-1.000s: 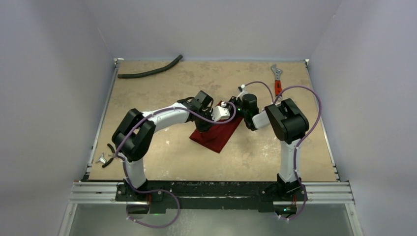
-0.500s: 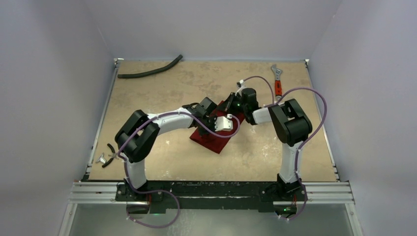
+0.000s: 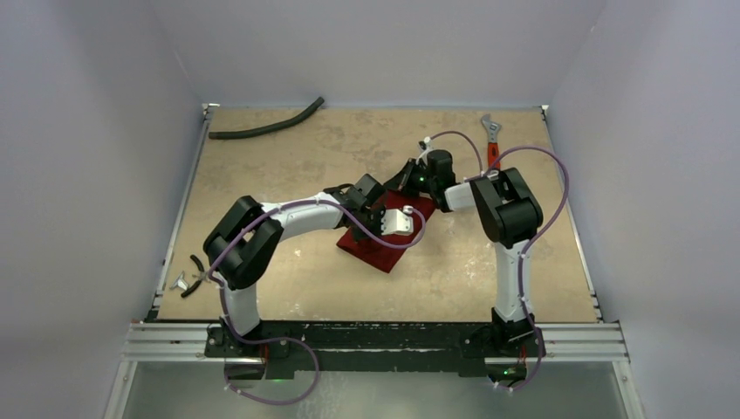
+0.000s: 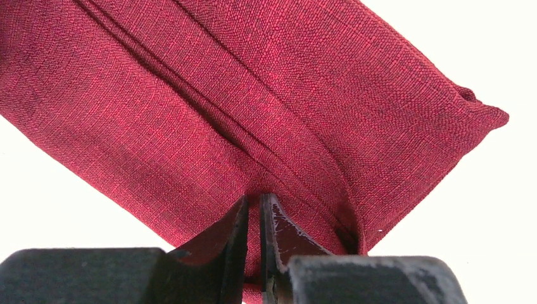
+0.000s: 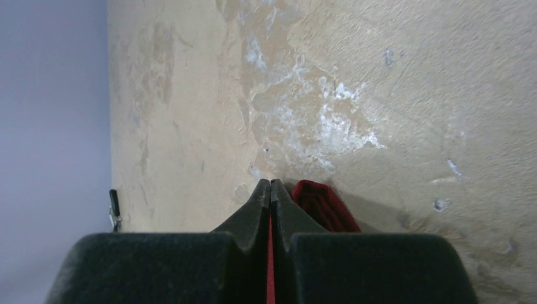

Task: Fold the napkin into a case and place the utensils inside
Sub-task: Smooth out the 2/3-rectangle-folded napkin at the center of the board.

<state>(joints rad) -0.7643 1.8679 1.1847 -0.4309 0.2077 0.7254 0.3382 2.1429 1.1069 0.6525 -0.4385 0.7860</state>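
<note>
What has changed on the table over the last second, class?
The left gripper barely shifted on the napkin, where it pinches a fold. The right gripper, shut on the napkin's far corner, drew back toward the far edge. The hose and wrench stayed put.

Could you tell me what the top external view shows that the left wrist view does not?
Only the top external view shows the black hose at the table's far left, the red-handled wrench at the far right, and the right arm reaching in. Only the left wrist view shows the napkin's weave and long fold creases, and the left tool pinching a puckered fold of the cloth. Both views show the dark red napkin folded into a narrow shape.
</note>
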